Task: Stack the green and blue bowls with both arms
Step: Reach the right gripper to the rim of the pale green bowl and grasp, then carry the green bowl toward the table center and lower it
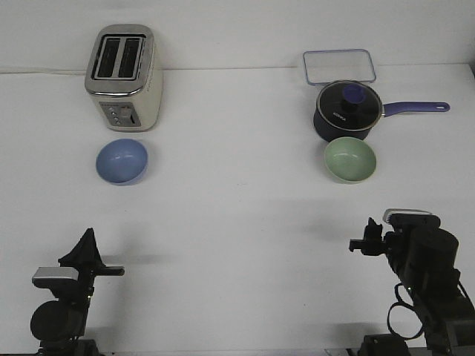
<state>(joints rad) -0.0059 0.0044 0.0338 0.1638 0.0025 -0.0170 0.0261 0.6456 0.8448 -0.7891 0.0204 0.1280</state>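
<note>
Nothing has been stacked: the blue bowl (122, 162) lies left of centre, the green bowl (349, 159) right, well apart. Whether the left gripper (87, 241) and right gripper (366, 237) are open cannot be told.

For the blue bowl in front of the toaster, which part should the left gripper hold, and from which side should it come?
Probably the near rim of the blue bowl, approached from above, one finger inside and one outside. The bowl sits upright and open, and the toaster stands close behind its far edge, so the near side is freer.
</note>
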